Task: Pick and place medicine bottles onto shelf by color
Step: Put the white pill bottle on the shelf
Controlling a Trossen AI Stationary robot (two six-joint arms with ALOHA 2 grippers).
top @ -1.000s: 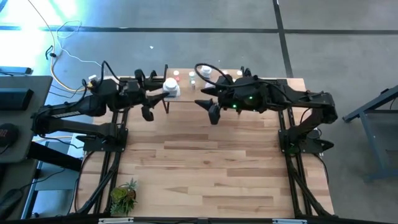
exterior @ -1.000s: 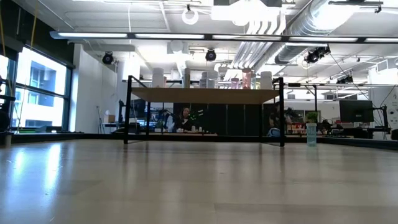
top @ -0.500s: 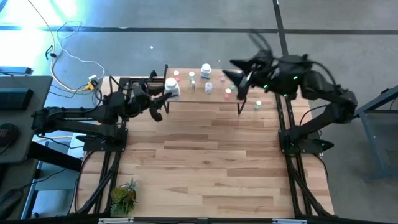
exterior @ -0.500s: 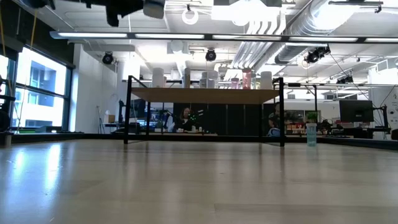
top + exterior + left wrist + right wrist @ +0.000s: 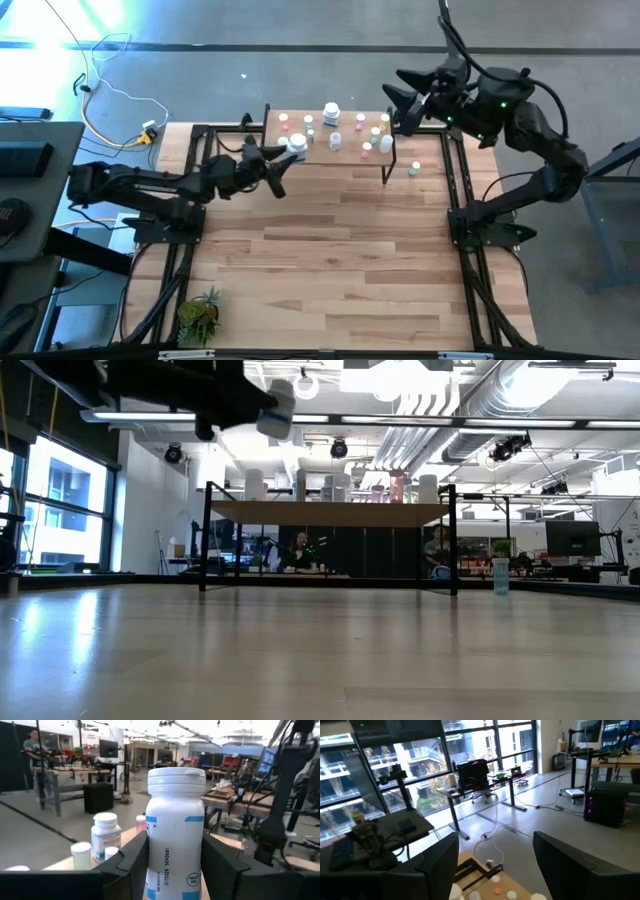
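White large medicine bottle (image 5: pixel 296 143) sits clamped in my left gripper (image 5: pixel 283 156) from the side, beside the shelf's (image 5: pixel 345 155) left end, where small bottles (image 5: pixel 366 149) stand; my right gripper (image 5: pixel 402 100) hangs spread and empty past its far right corner. My left wrist camera shows both fingers (image 5: pixel 131 861) pressing that upright bottle's sides.

large white bottle (image 5: pixel 174 835) – side print, reading vertically: "5040661", with further print beside it that reads "OCT2028"
large white bottle – round mark low on the label: "TABLET SIZE"
second white bottle (image 5: pixel 106 835), farther off – blue label: print too blurred to read
high view, low view, right wrist view: no legible text
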